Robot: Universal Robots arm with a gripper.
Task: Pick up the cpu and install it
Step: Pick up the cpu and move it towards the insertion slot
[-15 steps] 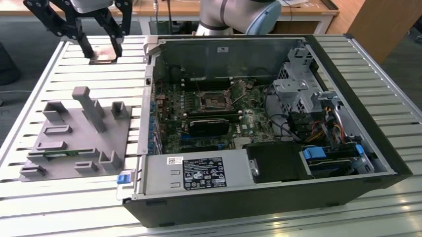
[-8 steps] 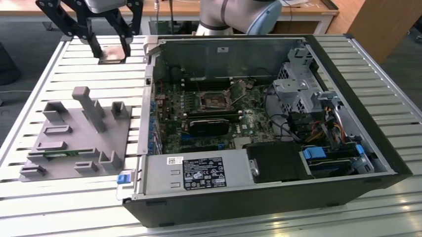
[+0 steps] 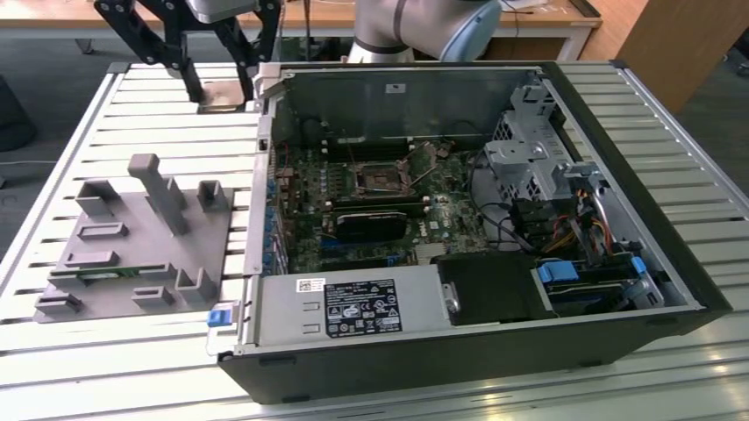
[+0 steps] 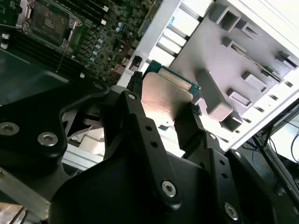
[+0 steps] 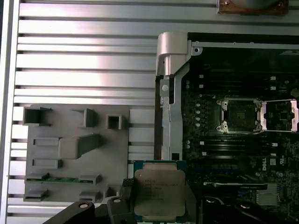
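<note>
Clamping on opposite edges, black two-finger gripper (image 4: 158,106) is closed on the cpu (image 5: 159,191), a small flat square chip with a shiny silver-grey metal top and a thin green-pale rim; both wrist views show it pinched between the fingers (image 4: 135,123), top face clear of the pads. In the exterior view the held chip hangs above the slatted aluminium table (image 3: 140,123), at the far side, just outside the far corner of the open black computer case (image 3: 690,289) on the exterior view's left. It is not over the motherboard yet. Dark square socket with lifted metal frame (image 3: 381,178) sits well apart, inside the case, mid-board. Grey moulded parts holder (image 3: 140,237) lies on the table to the exterior view's left of the case, with a long thin green memory strip (image 5: 58,178) slotted in its near edge.

Risks, as judged:
- The grip is on thin edges only, so the chip could slip or twist if bumped.
- The case wall stands between chip and socket, so a low carry could clip it.
- The raised frame could snag the chip.
- A tilted or rotated seat could bend socket contacts.

Counts: 1 gripper, 2 fingers, 1 cpu, 1 socket, 1 case, 1 holder, 1 memory strip in the holder.
</note>
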